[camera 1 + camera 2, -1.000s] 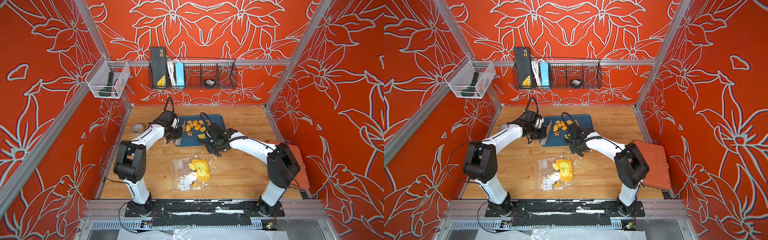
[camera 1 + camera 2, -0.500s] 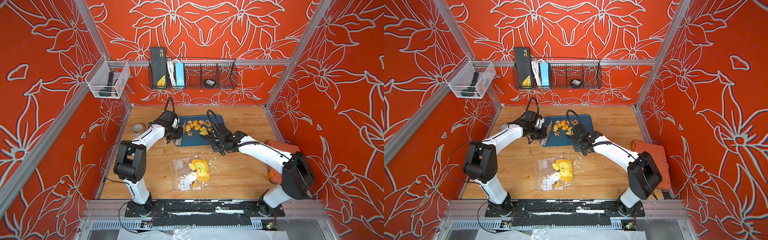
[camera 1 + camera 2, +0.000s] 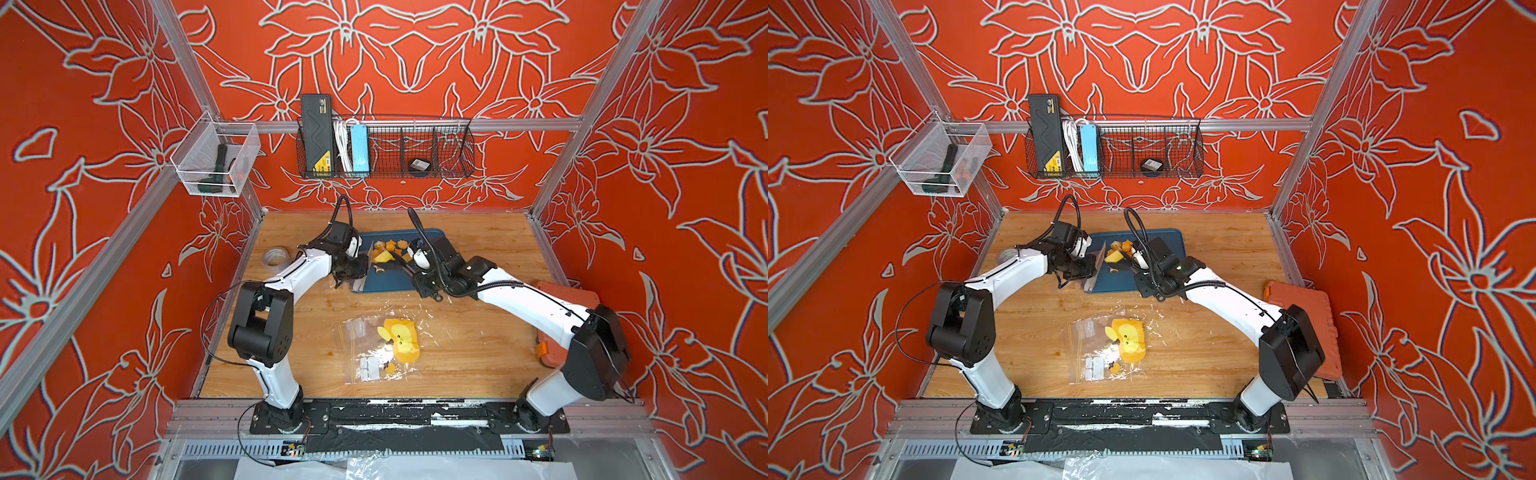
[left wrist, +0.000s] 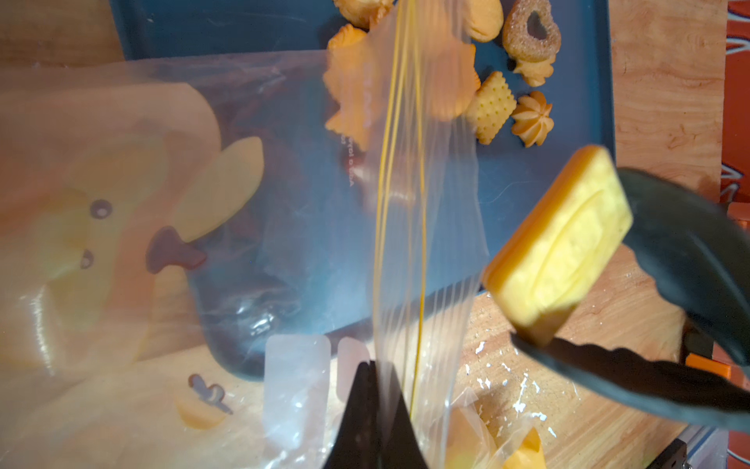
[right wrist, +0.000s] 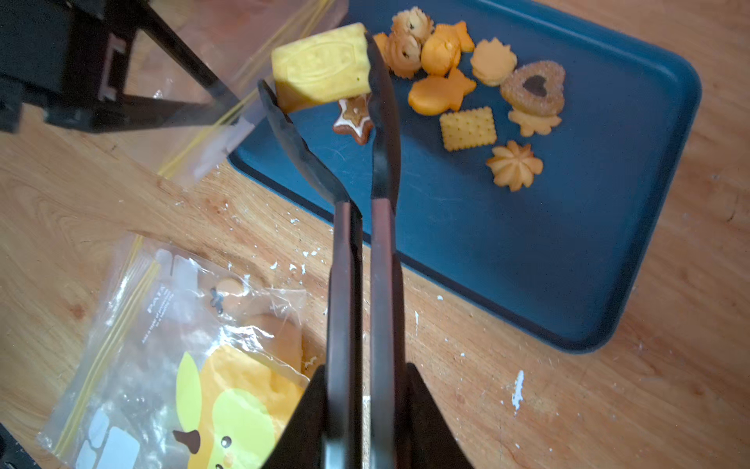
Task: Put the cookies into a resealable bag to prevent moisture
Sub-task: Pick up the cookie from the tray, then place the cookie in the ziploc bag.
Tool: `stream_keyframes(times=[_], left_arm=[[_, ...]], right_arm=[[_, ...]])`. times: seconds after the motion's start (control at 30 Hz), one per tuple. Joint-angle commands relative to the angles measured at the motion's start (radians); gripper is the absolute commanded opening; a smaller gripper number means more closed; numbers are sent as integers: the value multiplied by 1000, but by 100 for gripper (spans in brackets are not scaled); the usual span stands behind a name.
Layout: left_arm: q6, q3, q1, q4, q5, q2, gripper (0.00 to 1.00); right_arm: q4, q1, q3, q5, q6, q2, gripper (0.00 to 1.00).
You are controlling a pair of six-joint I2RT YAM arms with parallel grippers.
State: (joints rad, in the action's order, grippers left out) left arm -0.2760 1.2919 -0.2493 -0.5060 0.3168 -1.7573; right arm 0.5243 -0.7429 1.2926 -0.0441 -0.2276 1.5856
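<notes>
Left jaws clenched the clear resealable plastic bag (image 4: 430,227); right jaws squeezed black tongs (image 5: 353,264) gripping a yellow rectangular biscuit (image 5: 320,65). Recommended: release only inside the mouth.

"Any writing you can make out from here?"

"Barely. The flat bag (image 5: 121,345) lying nearer us than the blue tray (image 3: 386,282) has small white print, too fine to read. The raised bag (image 4: 426,182) at the tray's left edge shows the same print, reversed. Behind the tray, the black box (image 3: 316,129) has a yellow label (image 3: 322,162), illegible."

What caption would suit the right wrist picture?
Black tongs pinch a yellow cookie above the blue tray, beside a clear bag.
</notes>
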Motion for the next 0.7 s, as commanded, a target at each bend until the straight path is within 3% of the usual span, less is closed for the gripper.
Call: stream_keyframes(times=[0.0, 0.4, 0.67], left_arm=[[23, -6, -8, 0, 12, -20, 0], [26, -6, -15, -2, 3, -19, 0], [24, -5, -15, -2, -13, -19, 0]], right_arm=[[8, -13, 67, 3, 52, 31, 29], [87, -19, 197, 58, 81, 147, 26], [134, -27, 157, 122, 121, 136, 25]])
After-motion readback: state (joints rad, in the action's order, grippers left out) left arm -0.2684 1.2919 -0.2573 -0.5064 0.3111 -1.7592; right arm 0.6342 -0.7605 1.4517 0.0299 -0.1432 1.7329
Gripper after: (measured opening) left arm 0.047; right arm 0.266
